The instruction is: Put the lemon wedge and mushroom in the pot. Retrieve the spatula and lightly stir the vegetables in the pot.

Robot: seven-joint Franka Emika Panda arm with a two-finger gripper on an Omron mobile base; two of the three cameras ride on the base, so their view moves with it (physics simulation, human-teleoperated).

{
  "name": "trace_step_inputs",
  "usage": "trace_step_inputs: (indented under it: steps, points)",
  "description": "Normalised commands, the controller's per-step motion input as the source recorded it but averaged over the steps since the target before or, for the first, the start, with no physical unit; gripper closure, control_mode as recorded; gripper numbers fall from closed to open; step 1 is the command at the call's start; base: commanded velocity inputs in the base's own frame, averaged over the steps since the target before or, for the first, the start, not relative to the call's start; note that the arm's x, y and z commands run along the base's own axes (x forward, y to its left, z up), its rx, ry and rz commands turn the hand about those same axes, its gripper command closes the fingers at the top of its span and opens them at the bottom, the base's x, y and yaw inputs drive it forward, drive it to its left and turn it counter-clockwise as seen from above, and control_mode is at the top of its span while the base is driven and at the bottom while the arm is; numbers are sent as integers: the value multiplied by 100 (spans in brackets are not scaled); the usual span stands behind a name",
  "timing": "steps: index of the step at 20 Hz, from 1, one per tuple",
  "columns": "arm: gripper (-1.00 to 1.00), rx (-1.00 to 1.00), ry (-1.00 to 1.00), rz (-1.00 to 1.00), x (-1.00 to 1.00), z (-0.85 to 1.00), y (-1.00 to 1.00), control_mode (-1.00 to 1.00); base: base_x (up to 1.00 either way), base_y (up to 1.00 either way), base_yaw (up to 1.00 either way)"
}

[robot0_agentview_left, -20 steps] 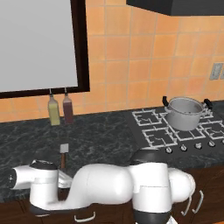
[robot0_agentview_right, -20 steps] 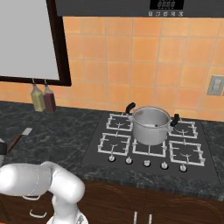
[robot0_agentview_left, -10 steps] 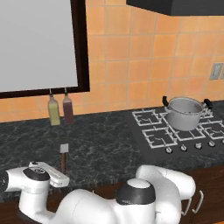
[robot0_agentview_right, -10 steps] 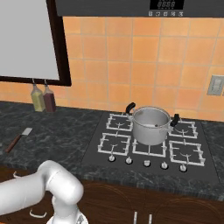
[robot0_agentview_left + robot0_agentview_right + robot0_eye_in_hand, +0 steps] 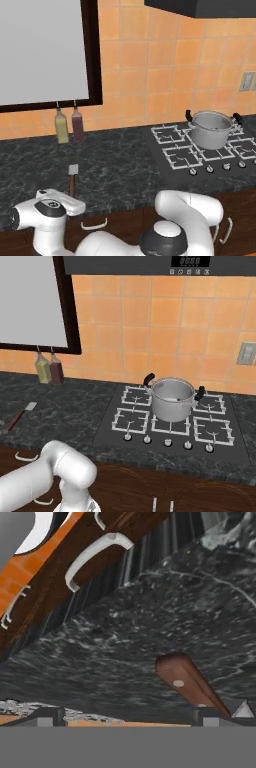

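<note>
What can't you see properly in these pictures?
- Inside of the pot: both base views look at it from the side, so its wall hides whatever lies at the bottom.
- Spatula: in the left base view the arm covers the handle's lower end; the hand view cuts off the blade.
- Sauce bottles: too small to read.

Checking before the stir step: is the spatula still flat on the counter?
Yes. The spatula lies flat on the counter, left of the stove, not lifted.
</note>
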Motion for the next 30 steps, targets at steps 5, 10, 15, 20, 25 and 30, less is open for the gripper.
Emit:
trace_step_inputs:
  steps: [5, 10, 15, 20, 25, 30]
  points:
    - [-100, 0, -7, 18, 9, -23, -3, -100, 0, 0, 0]
    - [-100, 0, -5, 7, 15, -15, 4, -100, 0, 0, 0]
    - [-100, 0, -8, 1, 3, -9, 24, -100, 0, 0, 0]
    - [-100, 0, -4, 0, 18, -1, 8, -100, 0, 0, 0]
    - [-100, 0, 0, 0, 28, -3, 8, -100, 0, 0, 0]
    - [-100, 0, 0, 0, 11, -22, 26, -100, 0, 0, 0]
